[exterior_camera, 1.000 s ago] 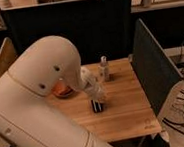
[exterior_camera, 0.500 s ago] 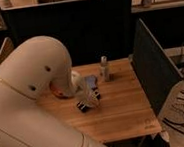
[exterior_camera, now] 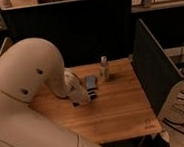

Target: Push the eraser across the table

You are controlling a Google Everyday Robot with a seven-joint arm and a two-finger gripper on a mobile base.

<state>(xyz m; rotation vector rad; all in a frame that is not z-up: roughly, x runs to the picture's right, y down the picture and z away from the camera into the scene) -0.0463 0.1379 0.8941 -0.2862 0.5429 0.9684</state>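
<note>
Jaws: state cannot be told, hidden under the wrist. Gripper (exterior_camera: 86,97) sitting low over the table (exterior_camera: 120,110), left of centre, touching the eraser (exterior_camera: 90,82). Pale bottle (exterior_camera: 104,68) standing just right of the eraser.

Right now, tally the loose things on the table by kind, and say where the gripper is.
Eraser: 1
Small pale bottle: 1
Bowl: 1
Total: 3
All stand on the table; the gripper is low over it, right by the eraser's near end.
</note>
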